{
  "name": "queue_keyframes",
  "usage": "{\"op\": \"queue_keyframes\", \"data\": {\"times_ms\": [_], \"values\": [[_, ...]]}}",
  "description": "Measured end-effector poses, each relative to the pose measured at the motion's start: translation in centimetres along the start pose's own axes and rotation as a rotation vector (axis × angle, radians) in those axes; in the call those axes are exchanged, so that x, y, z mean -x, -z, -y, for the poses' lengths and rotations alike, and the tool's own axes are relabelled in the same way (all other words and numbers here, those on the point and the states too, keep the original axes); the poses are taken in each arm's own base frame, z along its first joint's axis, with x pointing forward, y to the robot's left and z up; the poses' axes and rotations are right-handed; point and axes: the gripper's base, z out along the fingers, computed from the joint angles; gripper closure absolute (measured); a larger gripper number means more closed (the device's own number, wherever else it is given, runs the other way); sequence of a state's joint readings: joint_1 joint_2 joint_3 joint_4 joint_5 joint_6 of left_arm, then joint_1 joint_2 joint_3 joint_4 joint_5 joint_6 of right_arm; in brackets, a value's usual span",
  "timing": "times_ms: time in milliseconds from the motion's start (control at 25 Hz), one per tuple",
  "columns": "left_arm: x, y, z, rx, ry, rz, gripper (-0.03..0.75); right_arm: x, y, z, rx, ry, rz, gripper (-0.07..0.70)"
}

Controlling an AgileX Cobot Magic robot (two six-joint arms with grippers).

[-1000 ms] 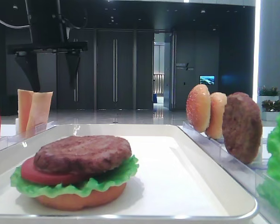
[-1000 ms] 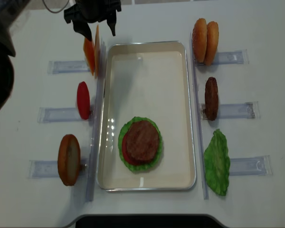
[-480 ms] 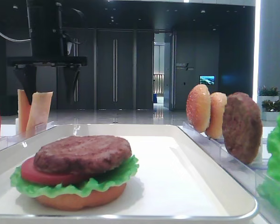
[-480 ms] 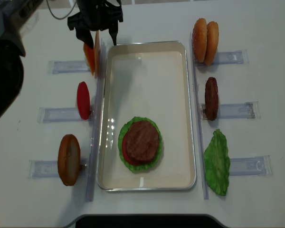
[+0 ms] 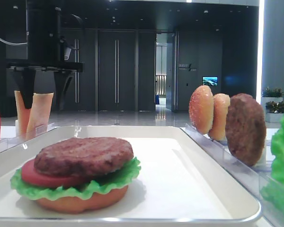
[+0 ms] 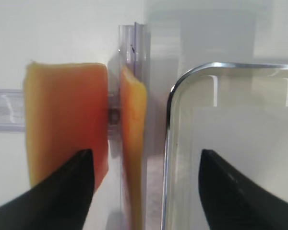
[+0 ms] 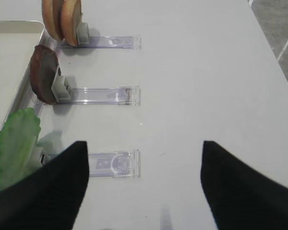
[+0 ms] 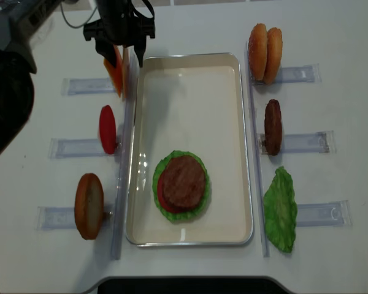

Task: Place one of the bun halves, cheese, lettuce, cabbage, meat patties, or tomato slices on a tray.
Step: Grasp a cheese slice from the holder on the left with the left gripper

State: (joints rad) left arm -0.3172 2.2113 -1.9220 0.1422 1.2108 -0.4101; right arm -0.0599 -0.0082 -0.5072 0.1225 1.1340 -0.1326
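Low front view, cheese: two thin, glossy orange-tan square cheese slices (image 5: 34, 112) stand on edge in a clear plastic holder rack (image 5: 26, 137) at the left of the frame, behind the rim of the large white rectangular tray (image 5: 217, 189).
Low front view, left gripper: the black left gripper (image 5: 43, 92) hangs over the slices at upper left, one finger between the two slices, the other to the right of the pair; jaws wide, nothing held.
Low front view, stack: an orange-tan bun half (image 5: 80, 201), ruffled green lettuce (image 5: 116, 177), a red tomato slice (image 5: 35, 176) and a rough brown meat patty (image 5: 83, 155) sit piled at lower left.
Right wrist view, right gripper: the right gripper (image 7: 141, 184) fills the lower frame, fingers spread, with only white table (image 7: 206, 72) and part of a clear plastic holder between them.
Left wrist view, grip: the slices (image 6: 67, 122) stand side by side at left centre, just left of the tray corner; the dark fingertips (image 6: 62, 191) at the bottom straddle only the right one, the left finger pushing the left slice aside.
Overhead view, place: cheese (image 8: 116, 67) in the upper left, beside the tray's long left edge.
Handling, judged: light, thin, probably bendy and slick; it likely buckles if pinched at a corner. Best to take one slice alone, across its flat faces near the top edge, and lift straight up out of the rack.
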Motion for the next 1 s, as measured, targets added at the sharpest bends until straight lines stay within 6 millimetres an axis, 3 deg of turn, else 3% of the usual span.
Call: {"op": "queue_keyframes", "data": {"times_ms": [280, 600, 1000], "values": [[0.02, 0.0, -0.11, 0.012, -0.007, 0.002, 0.384, 0.0, 0.0, 0.0, 0.0, 0.0, 0.0, 0.159], [0.04, 0.0, -0.21, 0.024, -0.039, 0.003, 0.667, 0.0, 0.0, 0.0, 0.0, 0.0, 0.0, 0.159], [0.27, 0.39, -0.24, 0.025, -0.058, 0.016, 0.68, 0.0, 0.0, 0.0, 0.0, 0.0, 0.0, 0.159]]}}
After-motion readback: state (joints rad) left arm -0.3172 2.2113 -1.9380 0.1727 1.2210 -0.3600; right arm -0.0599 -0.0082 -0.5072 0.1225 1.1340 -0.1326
